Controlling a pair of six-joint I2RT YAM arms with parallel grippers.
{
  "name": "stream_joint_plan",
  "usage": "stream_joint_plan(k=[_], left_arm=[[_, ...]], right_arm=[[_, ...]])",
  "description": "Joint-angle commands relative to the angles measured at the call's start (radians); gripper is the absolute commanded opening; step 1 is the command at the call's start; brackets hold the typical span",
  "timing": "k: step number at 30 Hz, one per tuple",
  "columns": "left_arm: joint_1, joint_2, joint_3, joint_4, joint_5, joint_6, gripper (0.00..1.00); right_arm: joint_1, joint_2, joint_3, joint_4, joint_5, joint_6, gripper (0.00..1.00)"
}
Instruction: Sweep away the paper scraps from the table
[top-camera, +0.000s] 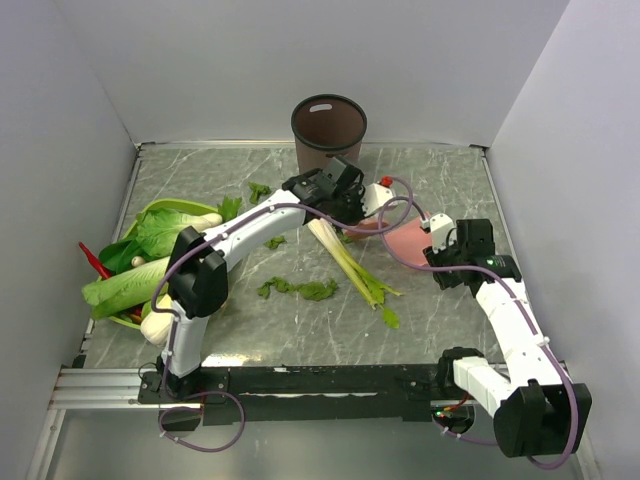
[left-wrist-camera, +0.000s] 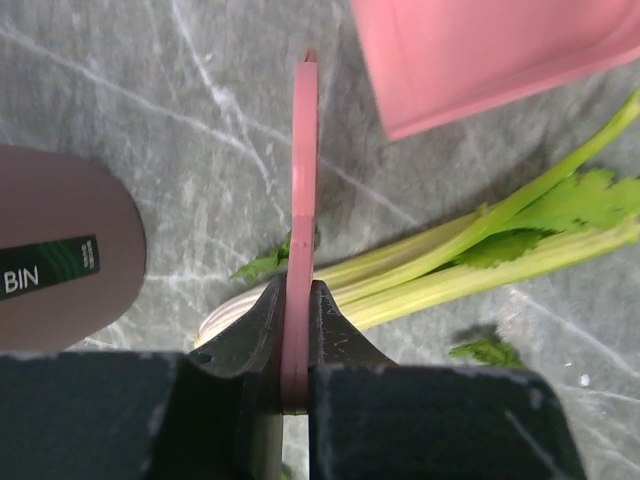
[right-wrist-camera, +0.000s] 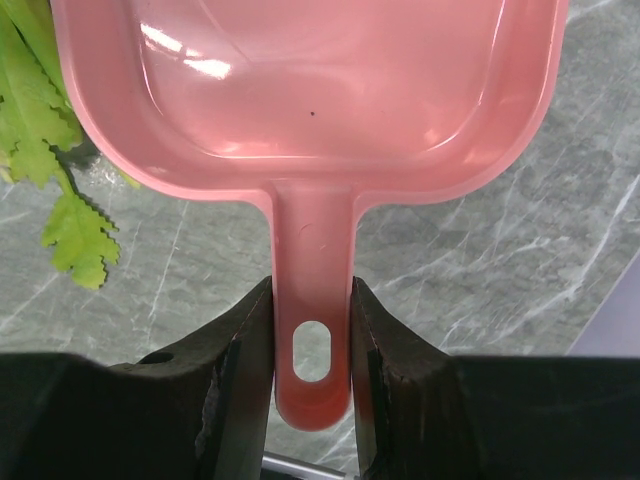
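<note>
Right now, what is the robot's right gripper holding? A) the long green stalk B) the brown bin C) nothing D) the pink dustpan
D: the right gripper has its two fingers clamped on the handle of the pink dustpan.

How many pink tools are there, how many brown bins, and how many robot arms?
Pink tools: 2, dustpan and thin flat tool
Brown bin: 1
Robot arms: 2, left arm and right arm
Total: 5
</note>
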Motion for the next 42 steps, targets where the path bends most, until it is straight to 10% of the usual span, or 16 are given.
stream_joint_plan(k=[1,19,32,42], left_arm=[[0.011,-0.008,-0.011,0.054,-0.066,0.046,0.01],[0.188,-0.064,-0.068,-0.030,-0.362,0.080,0.01],[0.185,-0.279,-0.172,0.057,-0.243,0.166,0.01],[0.175,-0.238,-0.222,0.146,0.101,0.376,0.01]], right_arm=[[-0.006,0.013,0.048,0.005,0.007,0.007,0.00],[-0.006,0.111,0.098,0.032,-0.027,0.016,0.00],[-0.006,0.148,0.121,0.038,-0.050,0.029,0.00],[-0.006,0.146,0.127,0.048,-0.054,0.032,0.00]])
